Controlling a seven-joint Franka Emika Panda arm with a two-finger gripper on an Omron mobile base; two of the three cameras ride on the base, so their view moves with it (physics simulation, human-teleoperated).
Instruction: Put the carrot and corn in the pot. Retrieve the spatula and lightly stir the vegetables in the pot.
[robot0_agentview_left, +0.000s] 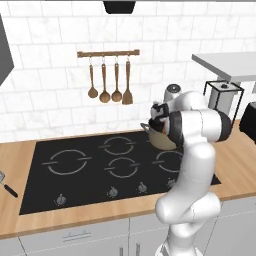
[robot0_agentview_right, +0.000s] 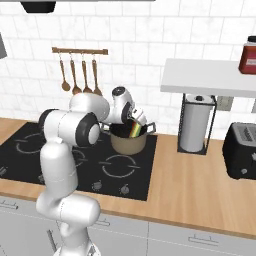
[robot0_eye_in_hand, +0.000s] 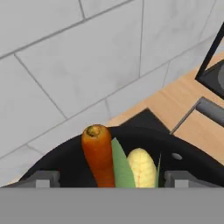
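I am seeing the carrot (robot0_eye_in_hand: 98, 155) and the corn (robot0_eye_in_hand: 141, 167) leaning side by side inside the pot (robot0_agentview_right: 129, 141), the carrot standing upright against the corn's green husk. The pot is sitting on the cooktop's (robot0_agentview_left: 80, 172) back right burner, near the wall. My gripper (robot0_eye_in_hand: 109, 178) is hovering right over the pot's mouth with its fingertips (robot0_eye_in_hand: 43, 178) spread wide to either side of the vegetables, touching neither, so the claw is released and carrying nothing.

In the left base view I am catching the spatula (robot0_agentview_left: 6, 185) lying at the counter's (robot0_agentview_right: 200, 190) far left edge, just off the cooktop's left side, well apart from the pot; only its blade end and black handle are peeking into the picture.

Moving outward, the black cooktop is taking up the wooden counter's left part, with a row of knobs (robot0_agentview_left: 113, 191) along its front edge. A rail of wooden utensils (robot0_agentview_left: 108, 79) is hanging on the white tiled wall (robot0_agentview_right: 140, 45) behind it. To the right of the pot a paper towel roll (robot0_agentview_right: 194, 125) is standing in a black wire holder under a white shelf (robot0_agentview_right: 210, 77), where a red jar (robot0_agentview_right: 248, 56) is sitting. A dark toaster (robot0_agentview_right: 241, 151) is resting toward the counter's right end. Grey cabinet fronts (robot0_agentview_left: 75, 237) are running below the counter.
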